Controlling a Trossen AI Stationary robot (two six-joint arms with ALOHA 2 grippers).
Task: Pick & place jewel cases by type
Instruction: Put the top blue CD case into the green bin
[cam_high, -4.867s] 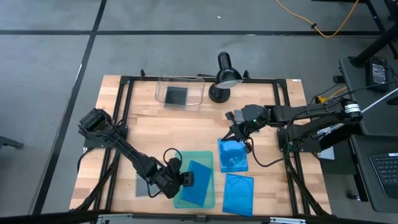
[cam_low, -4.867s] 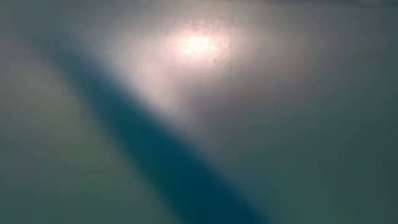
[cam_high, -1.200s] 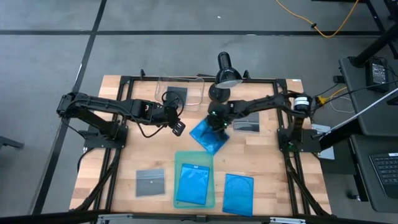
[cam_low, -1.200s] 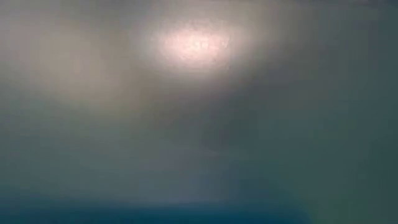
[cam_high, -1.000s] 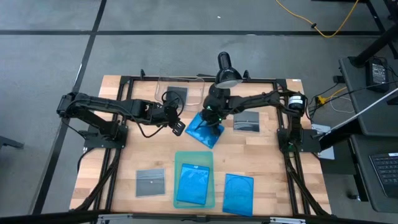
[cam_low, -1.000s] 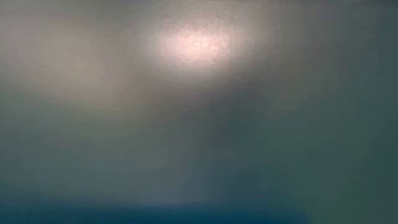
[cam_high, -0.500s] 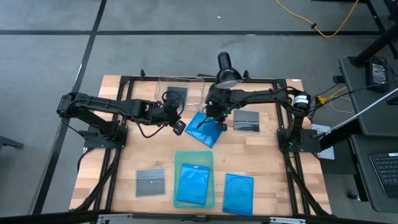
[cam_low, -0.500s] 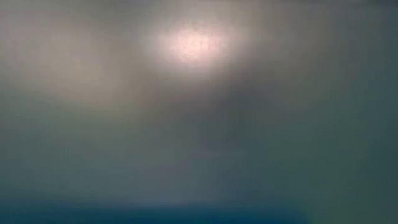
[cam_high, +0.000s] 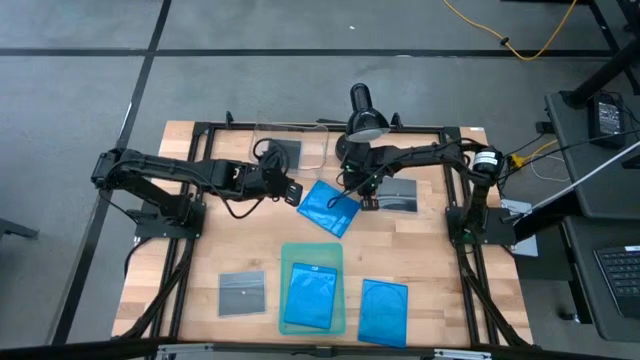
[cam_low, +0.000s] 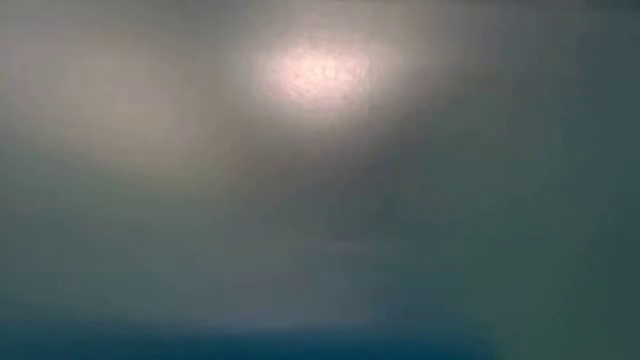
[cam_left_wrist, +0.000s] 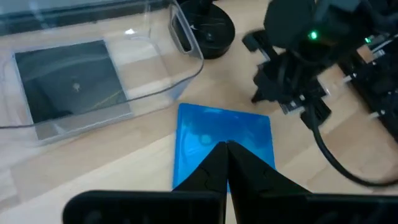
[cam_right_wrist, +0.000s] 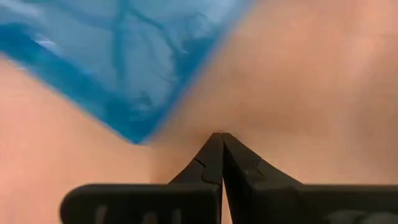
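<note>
A blue jewel case (cam_high: 328, 208) (cam_left_wrist: 211, 127) lies flat and askew on the wood at mid-table. My left gripper (cam_high: 294, 192) (cam_left_wrist: 227, 148) is shut and hovers by its left corner. My right gripper (cam_high: 362, 197) (cam_right_wrist: 221, 138) is shut and points down at bare wood just off the case's right corner (cam_right_wrist: 134, 132). A dark jewel case (cam_high: 285, 153) (cam_left_wrist: 68, 78) lies in the clear bin (cam_high: 256, 150). Another blue case (cam_high: 310, 297) rests in the pale-green tray (cam_high: 290, 255). A third blue case (cam_high: 382, 310) and two grey cases (cam_high: 243, 293) (cam_high: 400, 196) lie on the table.
A black desk lamp (cam_high: 360, 122) stands at the far edge, right beside the bin and close behind my right arm. A black frame (cam_high: 200, 180) runs around the tabletop. Bare wood shows between the bin and the near row of cases.
The blue case slid a little toward the far left and then lay still. My right gripper came off it and moved toward the table's right, tipping more steeply down; it now stands beside the case's right corner. My left gripper rolled about its own axis after rising and moving toward the far side.
</note>
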